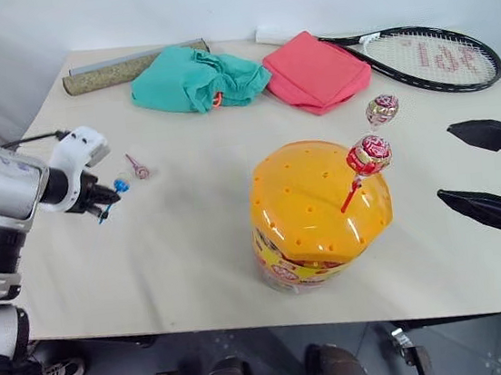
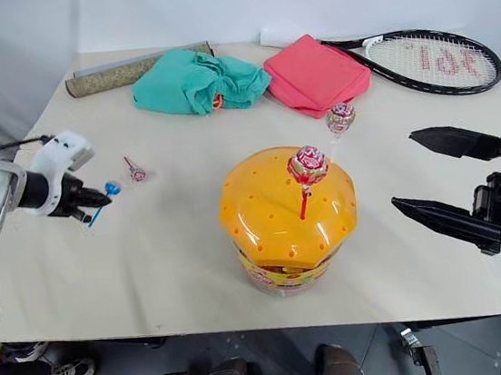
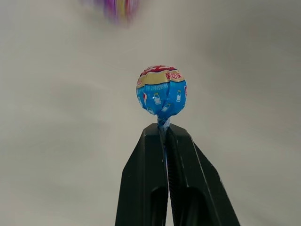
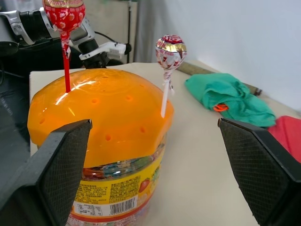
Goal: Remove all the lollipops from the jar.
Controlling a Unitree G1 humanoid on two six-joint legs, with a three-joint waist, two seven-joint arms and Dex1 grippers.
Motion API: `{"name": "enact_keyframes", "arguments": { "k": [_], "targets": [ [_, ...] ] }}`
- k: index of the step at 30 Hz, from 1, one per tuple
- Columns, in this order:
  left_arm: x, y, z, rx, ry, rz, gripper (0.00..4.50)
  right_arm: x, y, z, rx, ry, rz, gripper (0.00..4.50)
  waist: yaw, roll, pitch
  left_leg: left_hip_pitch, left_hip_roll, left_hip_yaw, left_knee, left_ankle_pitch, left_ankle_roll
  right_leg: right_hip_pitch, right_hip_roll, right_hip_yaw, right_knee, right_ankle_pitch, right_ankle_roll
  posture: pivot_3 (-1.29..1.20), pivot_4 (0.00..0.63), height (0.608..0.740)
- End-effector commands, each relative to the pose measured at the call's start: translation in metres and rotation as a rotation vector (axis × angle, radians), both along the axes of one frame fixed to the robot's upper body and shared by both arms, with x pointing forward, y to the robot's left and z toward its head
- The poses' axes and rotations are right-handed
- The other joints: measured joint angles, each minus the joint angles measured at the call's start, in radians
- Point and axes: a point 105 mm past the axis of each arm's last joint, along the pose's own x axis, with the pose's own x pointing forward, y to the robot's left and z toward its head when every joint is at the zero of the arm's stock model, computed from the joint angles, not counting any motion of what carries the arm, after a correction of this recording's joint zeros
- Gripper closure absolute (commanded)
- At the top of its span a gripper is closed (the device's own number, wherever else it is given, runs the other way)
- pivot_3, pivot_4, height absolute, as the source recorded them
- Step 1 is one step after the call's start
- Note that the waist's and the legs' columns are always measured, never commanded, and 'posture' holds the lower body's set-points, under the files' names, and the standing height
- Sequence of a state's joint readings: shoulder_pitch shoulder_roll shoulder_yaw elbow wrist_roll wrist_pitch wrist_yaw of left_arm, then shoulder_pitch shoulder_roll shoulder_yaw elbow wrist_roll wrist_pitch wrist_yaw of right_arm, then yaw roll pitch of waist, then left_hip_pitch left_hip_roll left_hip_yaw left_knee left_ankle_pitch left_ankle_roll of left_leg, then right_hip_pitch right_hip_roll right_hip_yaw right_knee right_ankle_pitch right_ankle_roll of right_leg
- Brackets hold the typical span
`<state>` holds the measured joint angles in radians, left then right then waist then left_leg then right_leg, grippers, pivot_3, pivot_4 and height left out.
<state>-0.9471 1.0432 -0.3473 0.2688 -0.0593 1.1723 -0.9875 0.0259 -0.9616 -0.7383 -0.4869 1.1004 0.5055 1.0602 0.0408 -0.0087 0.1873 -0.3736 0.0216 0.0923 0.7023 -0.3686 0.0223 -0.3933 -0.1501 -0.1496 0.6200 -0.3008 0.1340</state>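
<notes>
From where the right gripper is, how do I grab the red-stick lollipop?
Grip the bare red stick just under the lollipop, above the orange lid. It stands nearly upright, so bring the open right gripper in level from the right.

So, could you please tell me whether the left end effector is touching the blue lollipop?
Touching. In the left wrist view the left end effector is shut on the stick just below the blue lollipop.

Bright, even overhead light washes the pale beige tabletop (image 1: pixel 194 249), leaving soft shadows beneath the domed orange plastic lid (image 1: pixel 316 198). Glare streaks that lid in the right wrist view. In the left wrist view, a purple lollipop (image 3: pixel 117 8) at twelve o'clock blurs out of focus; the blue-wrapped lollipop (image 3: pixel 161 90) stays sharp.
</notes>
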Motion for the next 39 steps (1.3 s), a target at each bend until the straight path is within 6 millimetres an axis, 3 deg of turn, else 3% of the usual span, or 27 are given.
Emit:
{"name": "enact_keyframes", "arguments": {
  "k": [1,2,5,11,14,18,24,27,30,35,39],
  "targets": [
    [-0.009,0.015,-0.003,0.070,0.014,0.051,4.45,0.002,0.001,0.004,-0.013,-0.014,0.017,0.00,0.002,0.000,0.000,0.000,0.000,0.000,0.000,0.000,0.000,0.000,0.000,0.000,0.000,0.000,0.000,0.00,0.150,0.740],
    [-0.011,0.017,-0.005,0.063,0.025,0.068,4.45,0.003,0.001,0.004,-0.013,-0.014,0.022,0.00,0.004,0.000,0.000,0.000,0.000,0.000,0.000,0.000,0.000,0.000,0.000,0.000,0.000,0.000,0.000,0.00,0.150,0.740],
    [-0.014,0.020,-0.004,0.012,0.035,0.129,3.75,0.007,0.001,0.005,-0.014,-0.014,0.030,0.00,0.007,-0.001,0.000,0.000,0.000,0.000,0.000,0.000,0.000,0.000,0.000,0.000,0.000,0.000,0.000,0.00,0.150,0.740],
    [-0.021,0.003,0.018,-0.047,0.000,0.057,2.00,0.011,0.001,0.004,-0.018,-0.010,0.046,0.00,0.008,-0.001,0.000,0.000,0.000,0.000,0.000,0.000,0.000,0.000,0.000,0.000,0.000,0.000,0.000,0.00,0.150,0.740],
    [-0.024,-0.013,0.039,-0.113,-0.035,-0.016,1.03,0.012,0.002,0.005,-0.019,-0.015,0.050,0.00,0.008,-0.001,0.000,0.000,0.000,0.000,0.001,0.000,0.000,0.000,0.000,0.000,0.000,0.000,0.000,0.00,0.150,0.740],
    [-0.028,-0.051,0.074,-0.252,-0.113,-0.204,0.01,0.010,0.001,0.008,-0.030,-0.018,0.050,0.00,0.010,-0.001,0.001,0.000,0.000,0.000,0.001,0.000,0.000,0.000,0.000,0.000,0.001,0.000,0.000,0.00,0.150,0.740],
    [-0.028,-0.092,0.102,-0.355,-0.224,-0.460,0.01,0.001,0.006,0.009,-0.043,-0.017,0.056,0.00,0.010,-0.001,0.000,0.000,0.000,0.001,0.001,0.000,0.000,0.000,0.000,0.000,0.001,0.000,0.000,0.00,0.150,0.740],
    [-0.032,-0.129,0.118,-0.501,-0.351,-0.714,0.01,-0.008,0.015,0.007,-0.057,0.003,0.060,0.00,0.013,-0.001,0.000,-0.001,0.000,0.000,0.002,0.000,0.000,0.000,0.000,0.000,0.001,0.000,0.000,0.00,0.150,0.740],
    [-0.045,-0.151,0.130,-0.695,-0.439,-0.951,0.01,-0.015,0.028,0.005,-0.067,0.017,0.073,0.00,0.010,-0.001,0.000,-0.001,0.000,-0.001,0.004,0.000,0.000,0.000,0.000,0.000,0.002,0.000,0.000,0.00,0.150,0.740],
    [-0.072,-0.154,0.131,-0.891,-0.488,-1.306,0.01,-0.018,0.048,0.004,-0.062,0.015,0.079,0.00,-0.005,-0.001,0.000,-0.001,0.001,0.000,0.004,-0.001,-0.001,0.000,0.000,0.000,0.002,0.000,0.000,0.00,0.150,0.740],
    [-0.073,-0.146,0.121,-0.884,-0.459,-1.362,0.01,-0.016,0.065,0.001,-0.058,0.020,0.111,0.00,-0.014,-0.001,0.000,-0.001,0.001,0.000,0.004,-0.001,-0.001,0.000,0.001,0.000,0.002,0.000,-0.001,0.00,0.150,0.740]
  ]
}}
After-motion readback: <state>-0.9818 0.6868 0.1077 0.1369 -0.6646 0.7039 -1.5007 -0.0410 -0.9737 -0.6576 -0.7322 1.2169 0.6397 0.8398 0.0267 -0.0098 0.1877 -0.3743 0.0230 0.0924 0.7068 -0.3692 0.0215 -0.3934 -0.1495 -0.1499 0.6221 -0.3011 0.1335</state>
